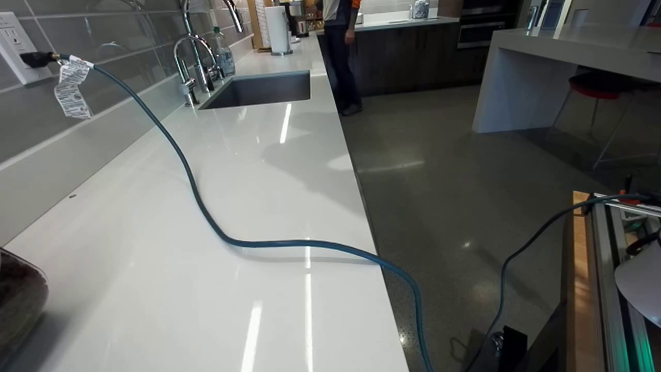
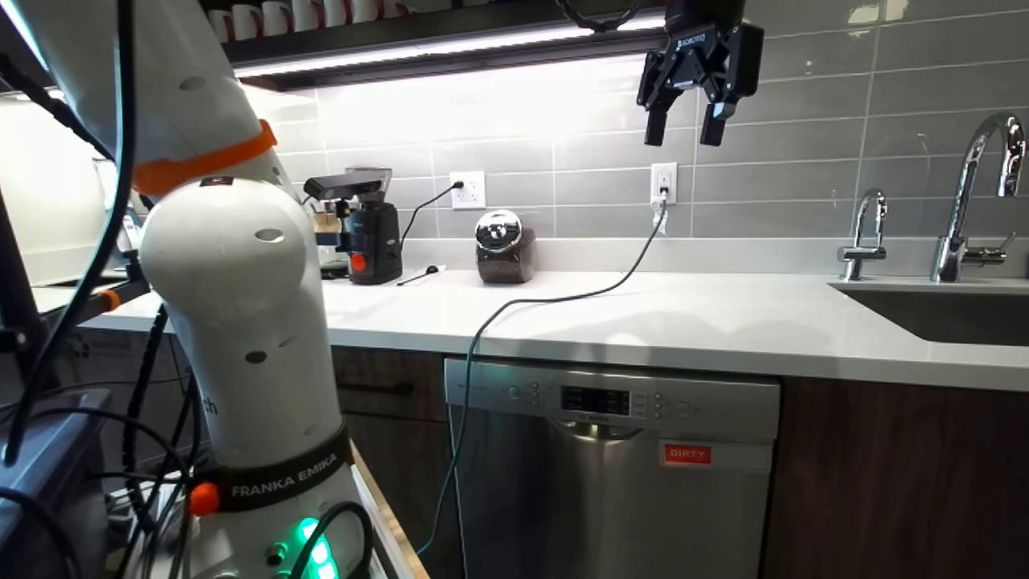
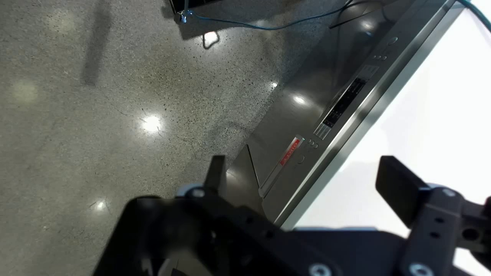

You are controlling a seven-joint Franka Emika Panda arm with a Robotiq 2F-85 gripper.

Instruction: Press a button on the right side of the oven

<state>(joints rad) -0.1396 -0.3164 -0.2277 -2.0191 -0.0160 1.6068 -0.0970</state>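
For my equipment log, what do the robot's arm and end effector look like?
The Franka arm is white and rounded, with an orange band, a black collar lettered FRANKA EMIKA, and black cables alongside. The end effector is black, two-fingered, marked ROBOTIQ.

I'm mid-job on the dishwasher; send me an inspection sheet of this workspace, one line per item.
Surface: white counter, glossy, with bright reflections.
Job's things: dishwasher, shut, with red sign reading DIRTY; buttons right of the display unobstructed in an exterior view.
Clutter: jar and grinder at the back of the counter.
Gripper: open, pointing down, holding nothing, raised above counter level.
Cables: blue cable runs from outlet across the counter and over its front edge; black cables hang by the arm.
Surroundings: person standing beyond the sink in an exterior view.
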